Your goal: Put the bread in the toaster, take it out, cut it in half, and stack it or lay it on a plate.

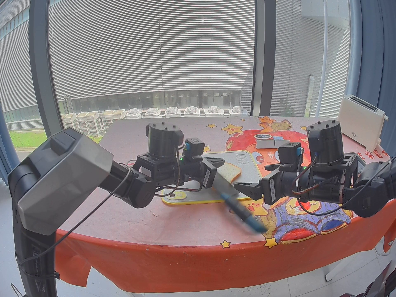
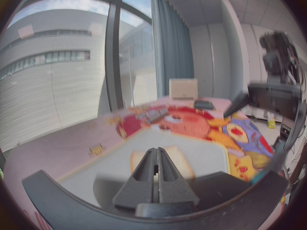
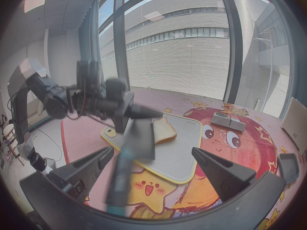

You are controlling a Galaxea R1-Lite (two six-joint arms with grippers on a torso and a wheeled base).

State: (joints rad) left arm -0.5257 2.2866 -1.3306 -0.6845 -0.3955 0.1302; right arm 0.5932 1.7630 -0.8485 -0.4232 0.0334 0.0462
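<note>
A slice of bread (image 1: 229, 171) lies on a grey, yellow-rimmed cutting board (image 1: 247, 161) in the middle of the table. My left gripper (image 1: 220, 162) hovers just over the slice, its fingers (image 2: 147, 163) shut together. A knife (image 1: 241, 209) with a blue handle slants from under that gripper towards the table's front edge. It is blurred, and my left gripper holds it. My right gripper (image 1: 255, 178) stands open beside the board, and in its own view (image 3: 152, 150) the knife (image 3: 120, 179) crosses between its spread fingers. The white toaster (image 1: 362, 120) stands at the far right.
A small grey block (image 1: 267, 141) sits behind the board. The table has an orange cloth with cartoon prints and a window behind it. The table's far left is bare cloth. The front edge is close below the knife handle.
</note>
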